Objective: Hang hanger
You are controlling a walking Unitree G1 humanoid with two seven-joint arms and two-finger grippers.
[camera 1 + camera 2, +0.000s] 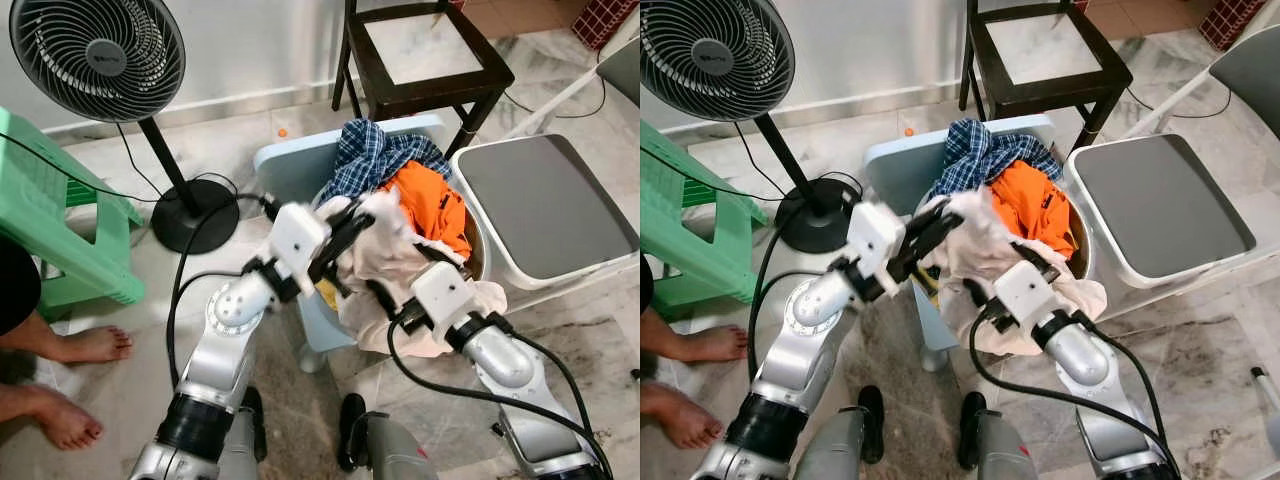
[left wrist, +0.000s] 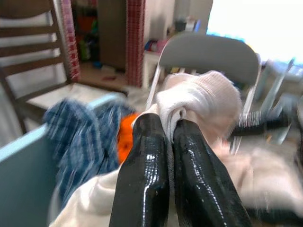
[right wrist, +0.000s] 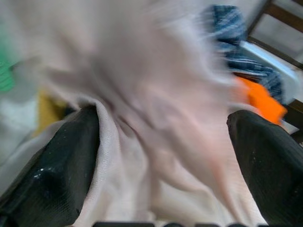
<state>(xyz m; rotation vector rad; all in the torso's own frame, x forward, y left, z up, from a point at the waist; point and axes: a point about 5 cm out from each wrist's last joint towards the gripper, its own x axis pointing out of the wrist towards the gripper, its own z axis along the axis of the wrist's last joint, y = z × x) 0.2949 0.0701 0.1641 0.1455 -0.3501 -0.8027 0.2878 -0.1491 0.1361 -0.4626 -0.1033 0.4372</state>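
Far left: one green plastic stool (image 1: 60,235); a person's two bare feet (image 1: 75,345) on the marble floor beside it.
Left rear: one black pedestal fan (image 1: 97,55), its round base just beside the laundry basket.
Our left gripper (image 1: 352,222): reached over the basket; fingers together, clamped on a fold of the cream garment (image 1: 385,270). The left wrist view shows the two black fingers (image 2: 144,175) pinching white ribbed cloth.
Centre: one laundry basket (image 1: 470,240), heaped. We count at least four pieces: blue plaid shirt (image 1: 370,155) at the back, orange garment (image 1: 432,200) in the middle, cream garment in front and spilling over the rim, a yellow piece under it.
Our right gripper (image 3: 161,156): low against the cream cloth at the basket's near side; fingers wide apart, cloth between them, not pinched.
Rear: one dark wooden chair (image 1: 425,55).
Right: one grey folding chair (image 1: 545,205), its seat touching the basket.
Hanger: we cannot make one out; if it is in the pile, it is buried under cloth.
Risk, snag: we judge the cream garment may drag the plaid or orange pieces out with it, since all three overlap.
Risk, grip: the pinch holds only a thin fold; the cloth's weight could slip it free.
Risk, cable: the fan's cord (image 1: 150,185) lies near our left arm and could catch.
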